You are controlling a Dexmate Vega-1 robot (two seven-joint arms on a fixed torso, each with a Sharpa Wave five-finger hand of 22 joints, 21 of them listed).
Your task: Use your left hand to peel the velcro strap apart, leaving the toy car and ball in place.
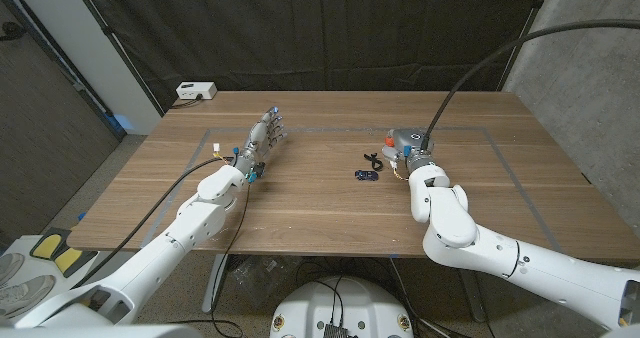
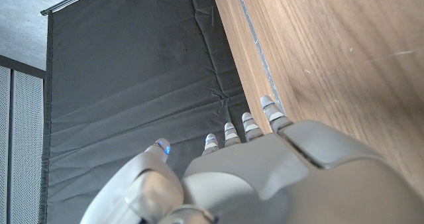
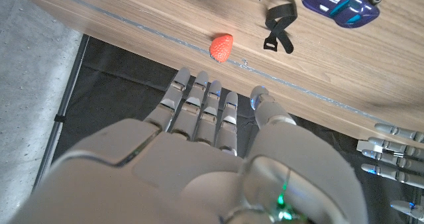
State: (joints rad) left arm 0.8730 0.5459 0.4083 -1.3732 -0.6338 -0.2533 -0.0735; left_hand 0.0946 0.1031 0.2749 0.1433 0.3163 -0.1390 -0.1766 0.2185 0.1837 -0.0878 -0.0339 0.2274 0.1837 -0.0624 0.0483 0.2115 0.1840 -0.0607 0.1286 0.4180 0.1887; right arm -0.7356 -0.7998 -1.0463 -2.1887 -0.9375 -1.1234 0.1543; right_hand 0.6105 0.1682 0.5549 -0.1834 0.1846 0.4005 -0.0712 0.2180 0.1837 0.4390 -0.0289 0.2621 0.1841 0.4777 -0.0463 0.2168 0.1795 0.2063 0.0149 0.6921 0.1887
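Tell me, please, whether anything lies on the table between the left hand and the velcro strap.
Nothing visible does: bare wood separates the left hand from the velcro strap. The toy car sits just beside the strap, nearer the robot, and the ball lies beyond it.

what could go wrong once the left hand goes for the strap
The strap lies right beside the toy car, so reaching fingers could nudge the car. The red ball sits near the strap too and might roll if bumped. The left hand is well off to the side and open, so it has a long reach across toward the right hand.
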